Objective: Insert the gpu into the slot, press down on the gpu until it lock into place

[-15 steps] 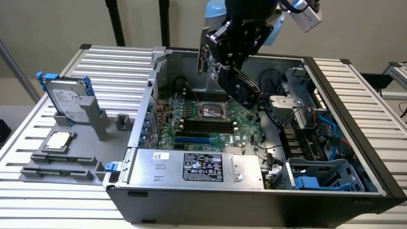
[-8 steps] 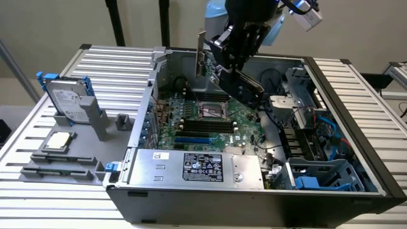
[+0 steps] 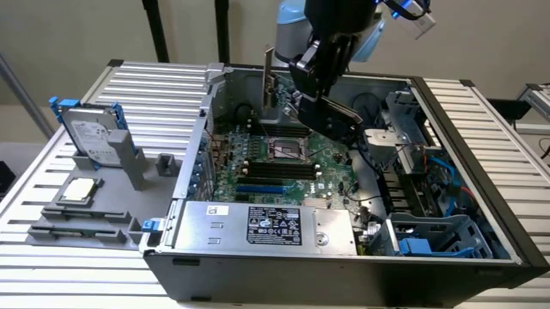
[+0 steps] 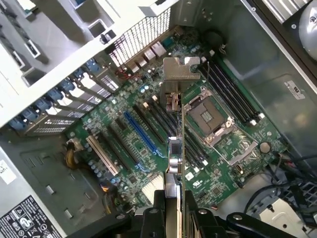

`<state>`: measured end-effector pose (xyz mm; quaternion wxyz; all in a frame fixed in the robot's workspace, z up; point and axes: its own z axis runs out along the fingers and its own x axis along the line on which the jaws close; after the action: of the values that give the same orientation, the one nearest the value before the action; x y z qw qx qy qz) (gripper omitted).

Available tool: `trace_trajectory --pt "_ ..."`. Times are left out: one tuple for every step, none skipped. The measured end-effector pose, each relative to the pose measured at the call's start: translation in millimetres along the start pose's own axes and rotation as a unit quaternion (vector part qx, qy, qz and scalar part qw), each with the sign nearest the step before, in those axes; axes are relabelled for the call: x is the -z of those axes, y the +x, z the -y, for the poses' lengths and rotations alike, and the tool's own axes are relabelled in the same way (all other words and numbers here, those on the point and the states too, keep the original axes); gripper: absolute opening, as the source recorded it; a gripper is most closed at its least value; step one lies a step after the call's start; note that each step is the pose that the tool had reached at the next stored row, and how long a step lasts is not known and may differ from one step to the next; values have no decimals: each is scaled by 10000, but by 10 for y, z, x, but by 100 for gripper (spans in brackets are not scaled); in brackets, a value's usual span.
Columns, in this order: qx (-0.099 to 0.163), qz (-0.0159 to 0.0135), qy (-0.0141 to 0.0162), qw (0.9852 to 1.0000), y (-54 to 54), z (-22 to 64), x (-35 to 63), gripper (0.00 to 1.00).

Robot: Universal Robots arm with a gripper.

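Gpu (image 4: 176, 153): pinched edge-on in the gripper (image 4: 174, 201), raised above the motherboard (image 4: 218, 163) and not seated. Reaches straight out from the fingertips, with its silver mounting bracket (image 4: 180, 69) at the end farthest from the gripper. Appears clear of everything on the board beneath.

Gripper: about half closed, black fingers (image 4: 152, 220) pressed against the card's two flat sides. Holds the card and nothing else. Hangs over the middle of the open computer case (image 3: 344, 277), which lies on its side with the board facing up.

Slot (image 4: 143, 133): long bright-blue strip on the motherboard, below the gripper and off to one side of the held card. Runs at a clear slant to the card, well apart from it, card not yet in it. In the exterior view, sits lower than the gripper and toward the exterior view's left of it, just short of the silver labelled power supply (image 3: 266, 225).

Black memory slots (image 3: 277, 168): between the gripper and the blue strip. Processor socket (image 3: 288, 149): almost straight beneath the gripper. Blue drive cage (image 3: 429, 235): below the gripper, toward the exterior view's right. Hard drive (image 3: 90, 138): upright in a grey holder outside the case, well off to the exterior view's left of the gripper, on the slatted table (image 3: 51, 277).
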<state>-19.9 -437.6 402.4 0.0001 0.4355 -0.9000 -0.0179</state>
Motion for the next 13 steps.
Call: trace_trajectory --pt "79 9 8 10000 0 0 -4 26" --pt "164 17 15 9999 0 0 -9 26" --pt "247 26 19 9997 0 0 -14 26" --pt "324 34 20 9995 0 1 -19 26" --pt "411 42 18 9991 1 1 -25 26" --pt "501 50 10 9987 1 1 -33 26" --pt "590 59 1 9982 1 1 -39 26" --pt "685 70 -10 9976 1 1 -47 26" --pt "776 80 -20 9969 1 1 -54 26" --pt "863 90 -30 9962 1 2 -61 26" --pt "955 99 -40 9954 2 2 -70 26" --pt "1044 107 -48 9945 2 2 -78 26" --pt "1137 113 -55 9934 2 2 -87 26"
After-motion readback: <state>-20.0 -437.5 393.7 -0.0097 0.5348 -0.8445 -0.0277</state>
